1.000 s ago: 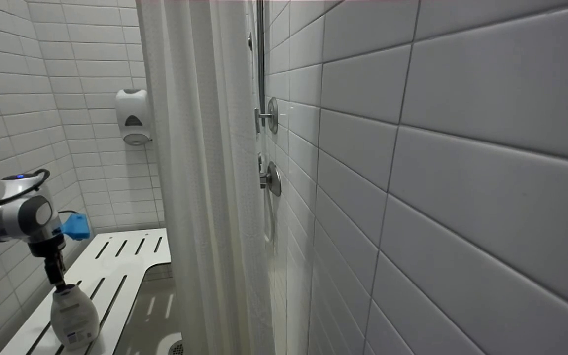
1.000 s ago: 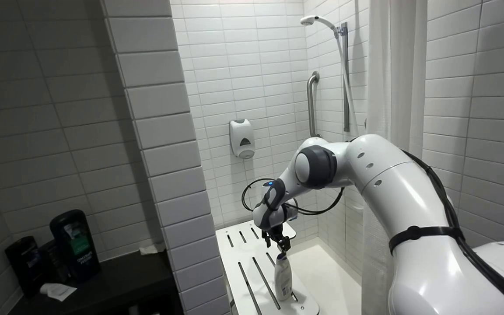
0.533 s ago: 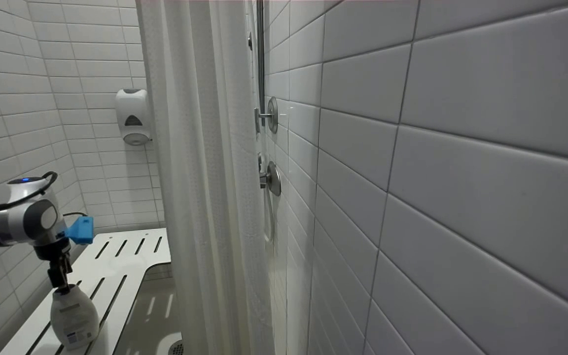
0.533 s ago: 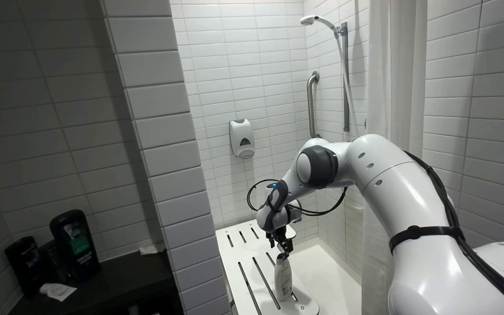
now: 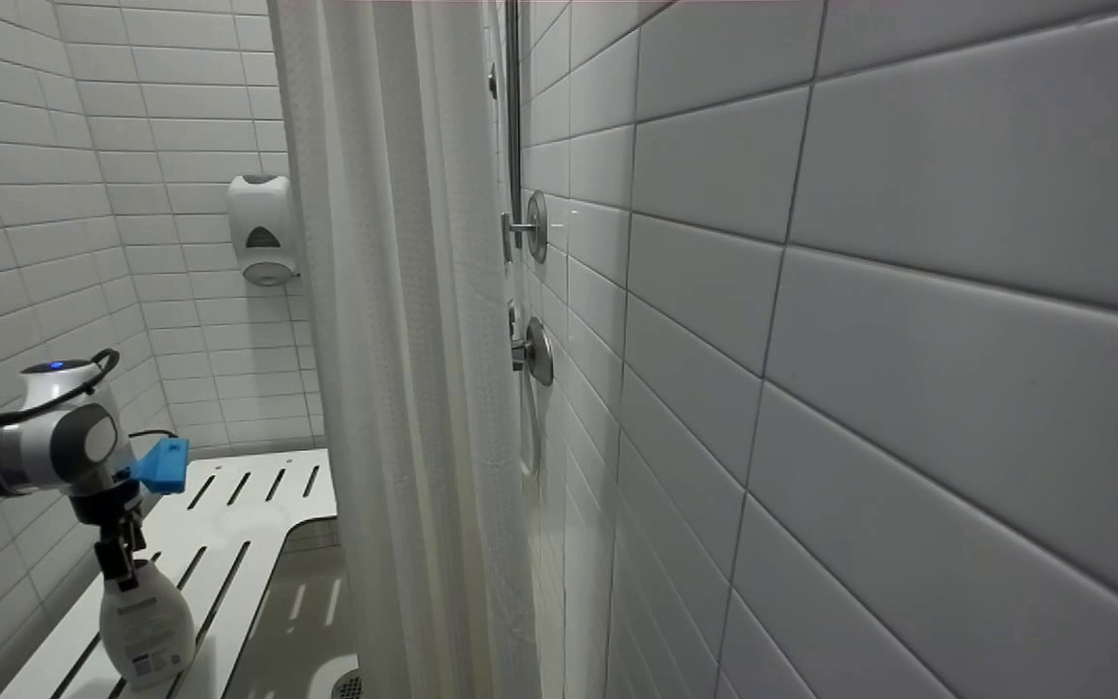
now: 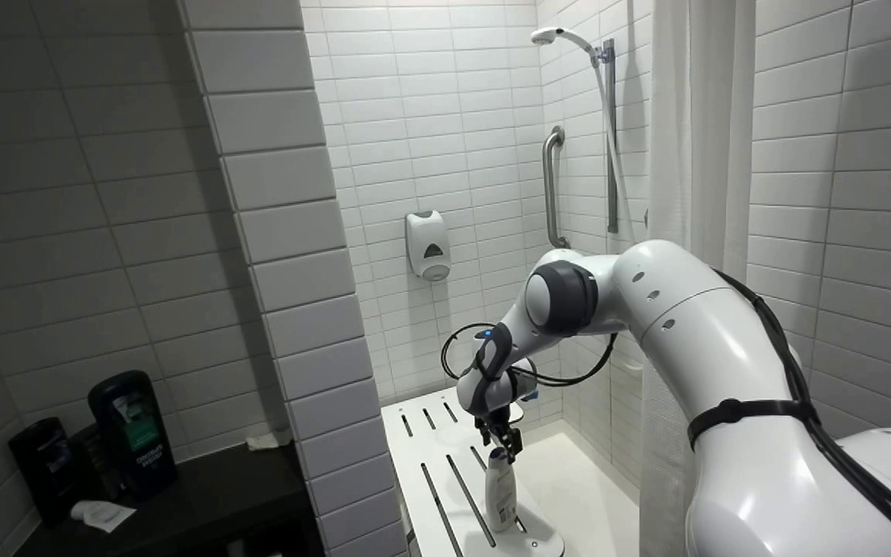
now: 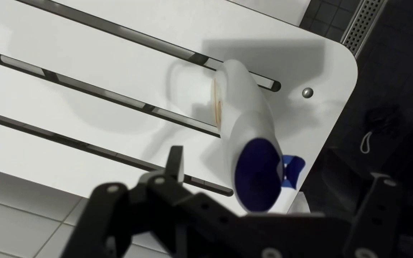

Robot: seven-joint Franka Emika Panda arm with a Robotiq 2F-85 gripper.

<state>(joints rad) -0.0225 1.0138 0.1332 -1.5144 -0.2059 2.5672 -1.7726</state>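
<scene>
The gripper (image 7: 279,163) has its 2 black fingers (image 7: 174,161) spread far apart and holds nothing. The smooth, curvy white bottle (image 7: 244,102) stands near the end of the bench (image 7: 48,161), and in the wrist view its dark blue cap (image 7: 258,175) shows between the fingers. The flat white bench has long thin slots (image 7: 109,96) and a round corner (image 7: 339,62). In an exterior view, a curtain (image 5: 404,340) in soft folds hangs in front of part of the shower floor (image 5: 292,621). In an exterior view, dark bottles (image 6: 136,441) stand on a black shelf (image 6: 213,495).

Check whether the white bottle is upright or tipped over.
Upright: the white bottle sits base-down on the slotted bench in both exterior views.
</scene>
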